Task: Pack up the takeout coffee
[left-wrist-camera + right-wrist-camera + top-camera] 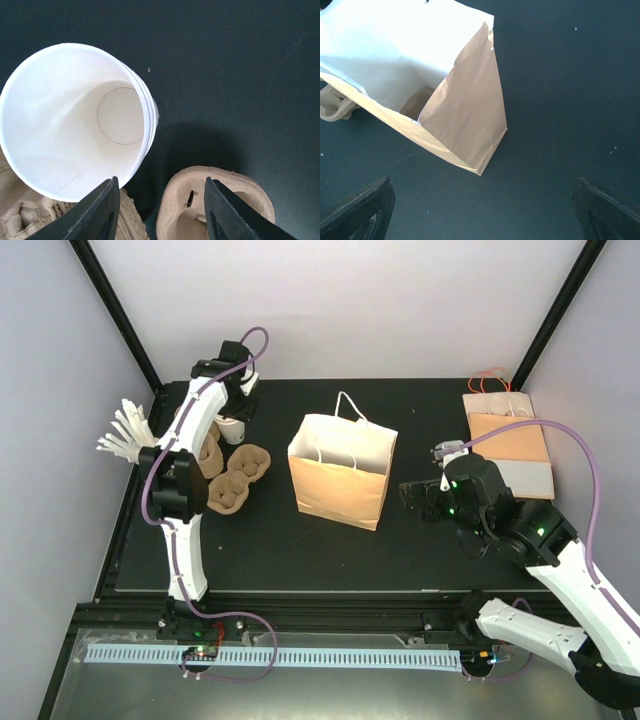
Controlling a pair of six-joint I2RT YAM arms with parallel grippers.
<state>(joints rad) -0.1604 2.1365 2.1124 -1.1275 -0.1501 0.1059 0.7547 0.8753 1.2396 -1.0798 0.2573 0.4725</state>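
Observation:
The takeout coffee is the white cup stack at the back left. My left gripper (238,405) (161,182) hangs at the back left with its jaws apart and nothing between them. Its left finger stands just in front of the rim of the lidless white cup stack (65,125) (232,427). Its right finger is over a brown pulp cup carrier (220,195). The brown paper bag (340,475) (465,100) stands open in the middle of the table. My right gripper (412,495) (482,185) is wide open just right of the bag, holding nothing.
Pulp cup carriers (240,478) lie left of the bag, with more stacked beside them (20,220). White stirrers (125,435) fan out at the table's left edge. Flat folded bags (510,440) lie at the back right. Black frame posts rise at the back corners.

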